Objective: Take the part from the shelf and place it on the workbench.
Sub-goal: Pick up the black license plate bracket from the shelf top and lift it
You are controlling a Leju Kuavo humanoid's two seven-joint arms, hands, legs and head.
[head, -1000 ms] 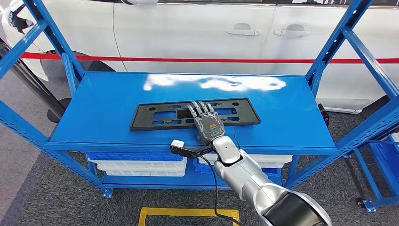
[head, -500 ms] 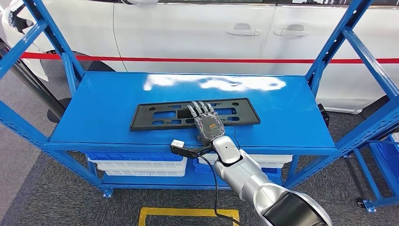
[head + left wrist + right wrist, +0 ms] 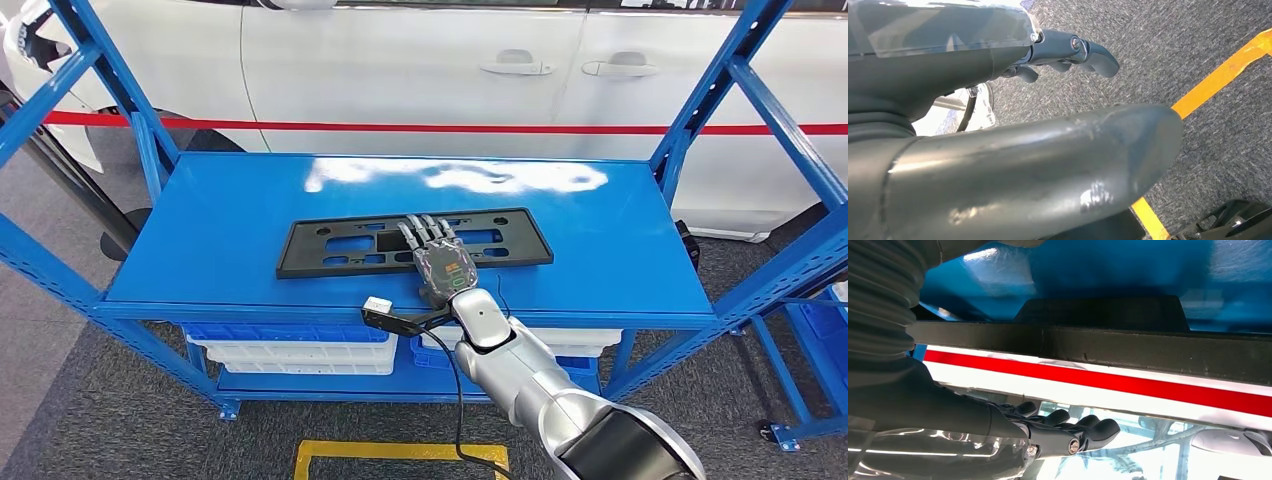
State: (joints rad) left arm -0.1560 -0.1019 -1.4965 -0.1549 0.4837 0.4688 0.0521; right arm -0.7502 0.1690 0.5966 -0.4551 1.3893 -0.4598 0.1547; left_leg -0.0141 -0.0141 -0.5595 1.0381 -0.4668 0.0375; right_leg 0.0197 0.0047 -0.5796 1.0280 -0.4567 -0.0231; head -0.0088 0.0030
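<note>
Black plate (image 3: pixel 414 242) lies flat mid-shelf (image 3: pixel 230 230), right hand (image 3: pixel 440 258) at its 6 o'clock edge, fingers flat over it, nothing gripped, likely readying a lift; left hand (image 3: pixel 1068 52) hangs empty, fingers open.

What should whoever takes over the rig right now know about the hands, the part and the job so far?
Right hand: stretched over the near edge of the black part, fingers lying across it; it grips nothing yet.
Left hand: hangs by the robot's side over grey carpet with a yellow line, holds nothing, fingers open.
Part: lies flat on the blue shelf, in front of the white car.
Done: the reach to the part.
Left: grip it, lift it off the shelf, carry it to the workbench and set it down.
</note>
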